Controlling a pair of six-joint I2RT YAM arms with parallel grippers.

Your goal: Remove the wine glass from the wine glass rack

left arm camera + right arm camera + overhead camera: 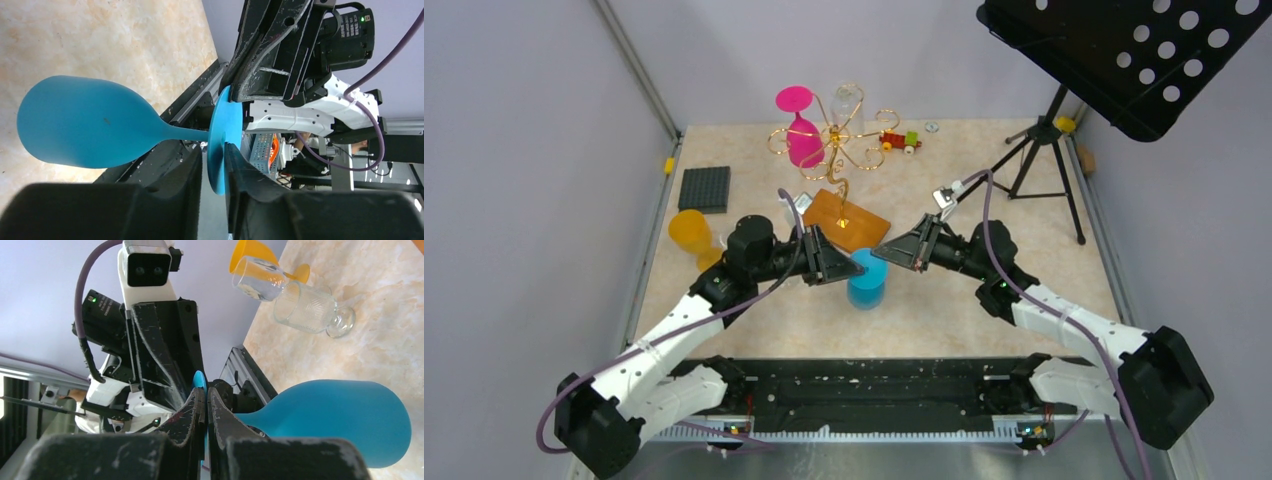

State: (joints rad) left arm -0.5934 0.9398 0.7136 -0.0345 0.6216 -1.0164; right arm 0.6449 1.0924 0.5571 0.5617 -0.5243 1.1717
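Observation:
The gold wire wine glass rack point(836, 138) stands on its wooden base point(848, 222) at the back centre. A pink wine glass point(802, 140) and a clear glass point(847, 100) hang on it. A blue wine glass point(866, 288) is off the rack, held above the table in front of the base. My right gripper point(206, 395) is shut on the rim of its round foot point(220, 125). My left gripper point(214, 160) straddles the same foot, slightly open, with a gap on one side. The blue bowl point(345, 422) also shows in the left wrist view point(85, 122).
A yellow glass point(692, 235) and a black square mat point(705, 188) are at the left. Two clear glasses point(305, 307) stand near the yellow one. A toy train point(900, 141) is behind the rack. A black tripod music stand point(1124, 50) is at the back right.

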